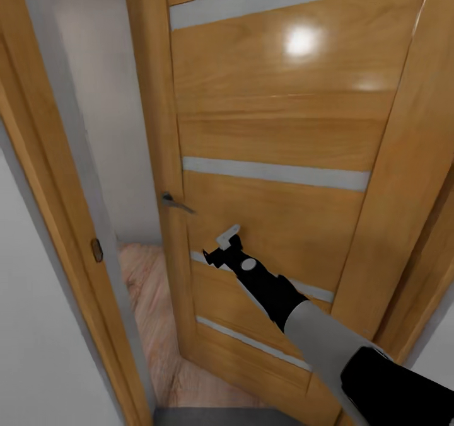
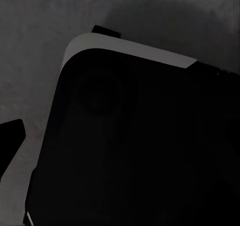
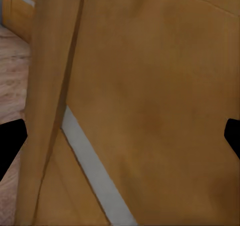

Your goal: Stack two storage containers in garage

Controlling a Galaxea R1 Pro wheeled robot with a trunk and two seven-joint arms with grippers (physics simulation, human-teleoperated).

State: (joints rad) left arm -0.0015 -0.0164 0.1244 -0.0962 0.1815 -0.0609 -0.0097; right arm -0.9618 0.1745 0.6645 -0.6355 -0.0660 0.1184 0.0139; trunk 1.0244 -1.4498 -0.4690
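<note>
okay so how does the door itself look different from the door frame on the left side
The door has pale grey horizontal strips across its wood and carries a dark metal handle; the door frame has no such strips, only a small dark strike plate. The door stands ajar, showing wood plank floor through the gap. Both are the same orange-brown wood.

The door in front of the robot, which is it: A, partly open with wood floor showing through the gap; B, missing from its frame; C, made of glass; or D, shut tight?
A: the wooden door stands ajar, and light plank floor shows through the gap beside its handle, with the right end effector reaching toward it.
</note>
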